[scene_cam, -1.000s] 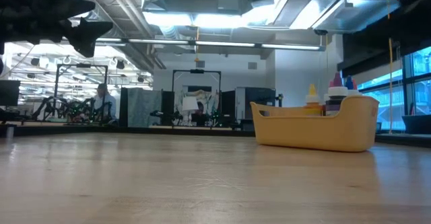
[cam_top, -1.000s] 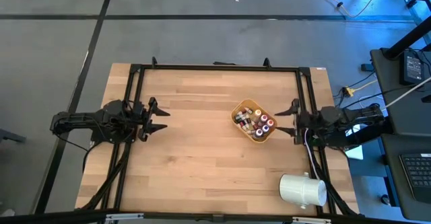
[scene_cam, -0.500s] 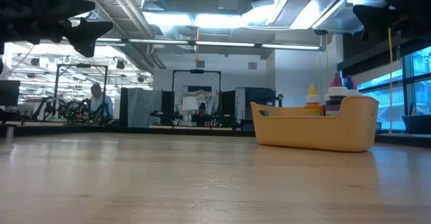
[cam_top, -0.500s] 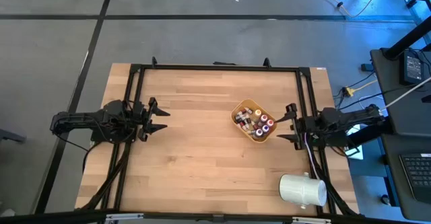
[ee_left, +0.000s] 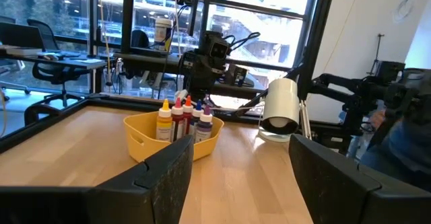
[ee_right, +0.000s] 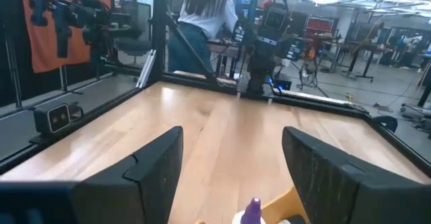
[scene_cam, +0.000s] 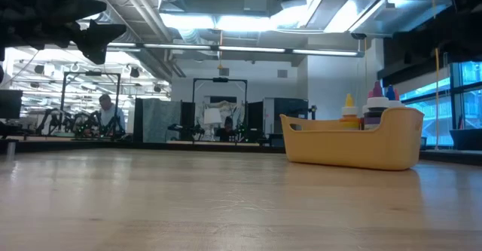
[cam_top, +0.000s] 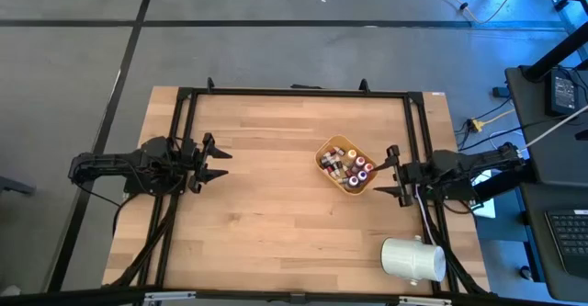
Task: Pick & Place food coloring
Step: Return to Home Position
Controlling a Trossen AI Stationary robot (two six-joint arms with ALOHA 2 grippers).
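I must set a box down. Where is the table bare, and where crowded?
Bare: the wood between the left gripper and the yellow bin, and the near strip left of the white cylinder. Crowded: the right gripper is close beside the bin.

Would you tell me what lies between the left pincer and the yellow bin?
Nothing but bare table separates the left pincer from the yellow bin, seen in the high view.

In the high view the right gripper (cam_top: pixel 390 171) has slid slightly down in the frame, and is now just beside the right end of the yellow bin (cam_top: pixel 333 142). In the low view its dark arm (scene_cam: pixel 468 21) has pulled back toward the upper right corner, and a distant person (scene_cam: pixel 103 117) at the left has shifted leftward.
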